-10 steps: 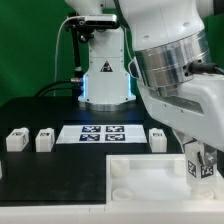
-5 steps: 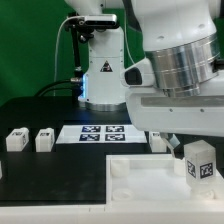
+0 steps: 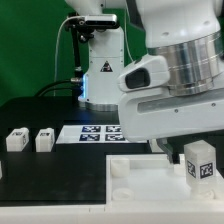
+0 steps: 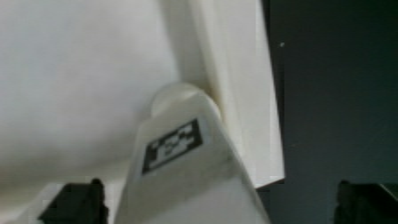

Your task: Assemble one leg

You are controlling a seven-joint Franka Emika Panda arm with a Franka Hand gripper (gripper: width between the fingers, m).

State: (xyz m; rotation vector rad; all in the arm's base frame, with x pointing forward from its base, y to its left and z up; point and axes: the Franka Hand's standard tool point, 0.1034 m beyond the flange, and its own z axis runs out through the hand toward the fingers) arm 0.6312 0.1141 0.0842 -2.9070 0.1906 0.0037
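One leg (image 3: 199, 160), a small white block with a black-and-white tag, stands upright at the right corner of the large flat white piece (image 3: 140, 176). In the wrist view this leg (image 4: 187, 150) lies between my gripper's (image 4: 221, 200) two dark fingertips (image 4: 75, 200), which stand wide apart with a gap on each side. The gripper is open and around the leg's upper part. Two more legs (image 3: 16, 140) (image 3: 44, 140) lie on the black table at the exterior view's left. The leg hides most of one of my fingers in the exterior view.
The marker board (image 3: 92, 132) lies flat at the table's middle, partly behind the arm. The robot's base (image 3: 100, 75) stands at the back. The large flat white piece shows in the wrist view (image 4: 80, 80) with its raised edge beside the dark table.
The gripper, which was down around the leg a second ago, has let it go. The leg stays standing at the corner of the large white piece.
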